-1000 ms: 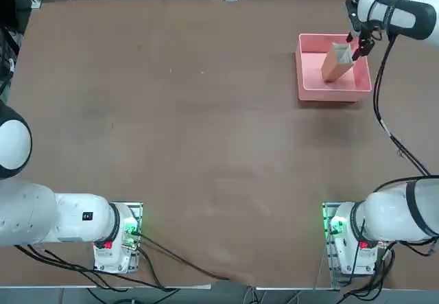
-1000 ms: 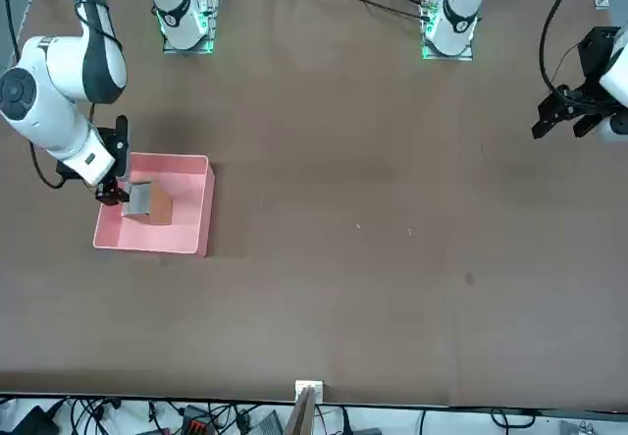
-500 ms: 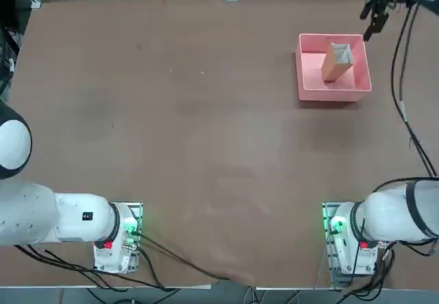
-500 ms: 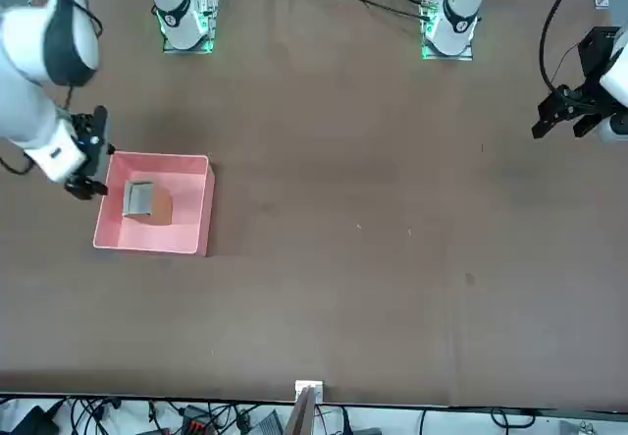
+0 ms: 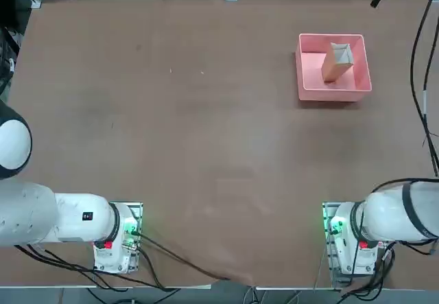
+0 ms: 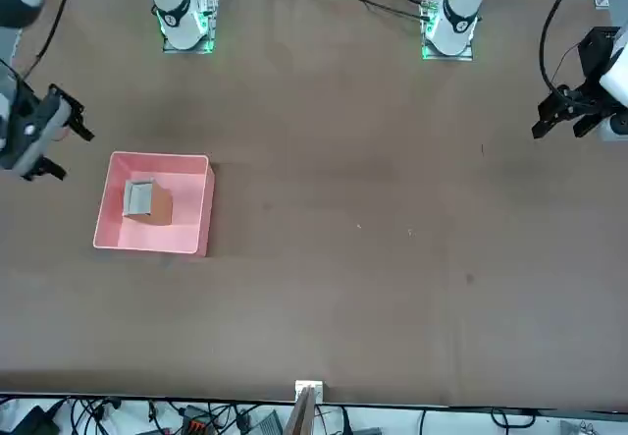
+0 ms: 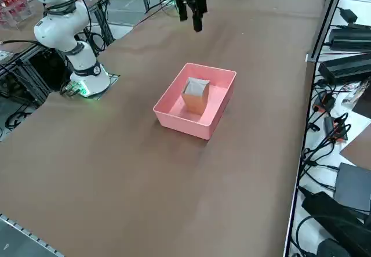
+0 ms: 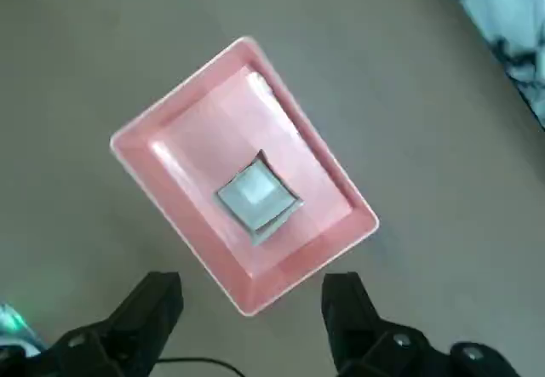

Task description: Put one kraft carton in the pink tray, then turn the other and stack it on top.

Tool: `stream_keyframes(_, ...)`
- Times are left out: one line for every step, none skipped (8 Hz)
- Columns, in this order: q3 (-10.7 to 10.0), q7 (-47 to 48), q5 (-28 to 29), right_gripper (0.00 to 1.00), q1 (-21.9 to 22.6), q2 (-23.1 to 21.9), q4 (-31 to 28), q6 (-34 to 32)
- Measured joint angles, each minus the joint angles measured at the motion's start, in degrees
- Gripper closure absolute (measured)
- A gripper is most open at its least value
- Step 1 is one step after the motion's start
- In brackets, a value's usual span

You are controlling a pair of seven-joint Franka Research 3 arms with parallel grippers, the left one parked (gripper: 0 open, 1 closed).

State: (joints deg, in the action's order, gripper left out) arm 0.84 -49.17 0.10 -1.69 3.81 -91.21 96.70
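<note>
- Bench (image 5: 206, 146): bare brown surface apart from the tray; no second kraft carton shows on it in any view.
- Pink tray (image 5: 310, 84) sits near the far right corner on the working arm's side. It has not shifted compared with a second ago.
- Kraft carton (image 5: 337, 62): a tall brown stack stands upright on the tray floor, pale top face up, free of any contact. From the side it reads as one column; I cannot make out a seam, so whether it is one carton or two stacked I cannot tell.
- Right hand (image 8: 254, 309): fingers spread wide apart, holding nothing, raised high above and just outside the tray's edge.
- Change: a second ago this hand was down at the carton, fingers beside it inside the tray; half a second ago it had cleared the tray wall; now it is lifted well away.
- Judgement: release done. With nothing else left on the bench, the stacking looks finished.
</note>
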Motion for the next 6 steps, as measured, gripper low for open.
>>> stream_keyframes(0.1,8.2,0.2,0.00,0.0,0.0,1.3,-1.2)
stream_keyframes(0.3,17.5,0.4,0.00,0.1,0.0,2.0,-3.3)
stream_keyframes(0.6,26.3,0.4,0.00,0.1,-0.2,2.5,-5.2)
stream_keyframes(1.1,33.9,0.4,0.00,0.4,-0.6,2.8,-6.5)
stream_keyframes(2.0,41.1,0.4,0.00,0.7,-1.3,2.9,-8.5)
stream_keyframes(2.5,49.5,0.3,0.00,1.1,-2.1,2.9,-11.3)
